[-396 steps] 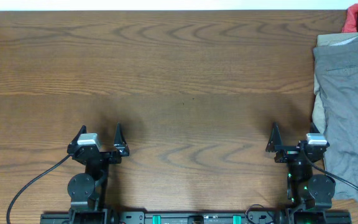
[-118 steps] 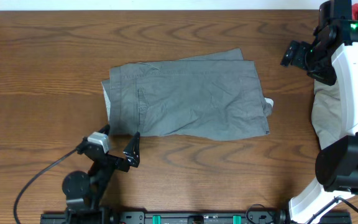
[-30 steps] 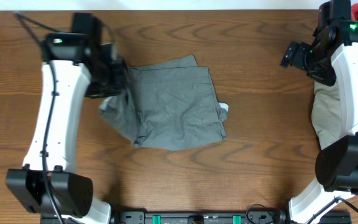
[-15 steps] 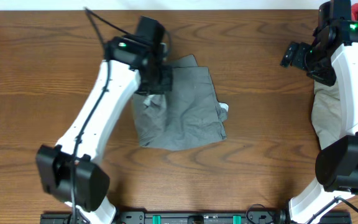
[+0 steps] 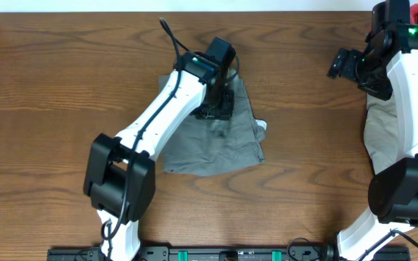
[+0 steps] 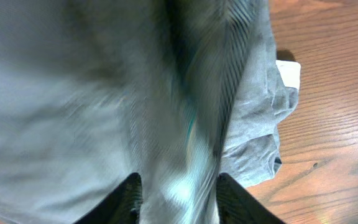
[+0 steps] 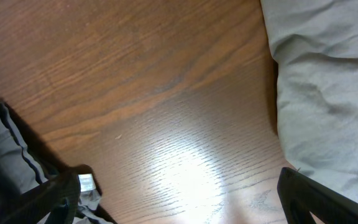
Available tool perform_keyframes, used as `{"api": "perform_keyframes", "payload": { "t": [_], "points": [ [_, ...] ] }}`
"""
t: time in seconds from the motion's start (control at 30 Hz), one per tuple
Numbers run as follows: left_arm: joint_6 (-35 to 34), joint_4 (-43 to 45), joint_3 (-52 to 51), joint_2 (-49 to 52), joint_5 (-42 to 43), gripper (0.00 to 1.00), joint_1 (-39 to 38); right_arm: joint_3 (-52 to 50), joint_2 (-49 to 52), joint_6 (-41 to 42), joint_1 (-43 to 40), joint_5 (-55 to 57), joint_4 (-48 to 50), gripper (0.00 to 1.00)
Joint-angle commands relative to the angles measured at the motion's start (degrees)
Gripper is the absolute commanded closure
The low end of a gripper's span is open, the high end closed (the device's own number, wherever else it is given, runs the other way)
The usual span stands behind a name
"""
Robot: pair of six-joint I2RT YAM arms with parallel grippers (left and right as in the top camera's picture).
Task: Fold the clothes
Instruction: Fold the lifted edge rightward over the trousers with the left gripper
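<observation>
Grey shorts (image 5: pixel 216 145) lie mid-table (image 5: pixel 64 87) in a rough rectangular fold, mid-grey cotton, creased, lower edge slanted.
Left gripper (image 6: pixel 176 186) sits over the upper part, jaws opening to let go of the cloth; the wrist view is motion-blurred. White label (image 5: pixel 262 125) pokes out at the bunched right edge. Right gripper (image 5: pixel 343 64) is at far right, jaws spread and empty, near the beige garment (image 5: pixel 379 134).

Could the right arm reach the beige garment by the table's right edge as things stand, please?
Probably yes: the right gripper hangs open over the table beside the beige garment, with nothing between them.
</observation>
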Motion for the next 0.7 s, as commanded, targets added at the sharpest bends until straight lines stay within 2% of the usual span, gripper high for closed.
{"api": "perform_keyframes", "payload": {
  "t": [0.0,0.3,0.43,0.57,0.67],
  "points": [
    [-0.57,-0.04,-0.33,1.05,1.44,0.59,0.09,0.11,-0.07,0.74,-0.66,-0.20,0.00,0.01],
    [0.20,-3.67,-0.20,-3.52,4.07,0.60,1.07,0.11,-0.07,0.72,-0.66,-0.20,0.00,0.01],
    [0.35,-9.27,-0.22,-5.70,0.48,0.60,3.63,0.11,-0.07,0.74,-0.66,-0.20,0.00,0.01],
    [0.33,-9.35,-1.22,-5.35,4.57,0.71,4.00,0.11,-0.07,0.74,-0.66,-0.20,0.00,0.01],
    [0.33,-6.23,-4.33,-4.83,7.98,0.73,1.90,0.11,-0.07,0.74,-0.66,-0.20,0.00,0.01]
  ]
}}
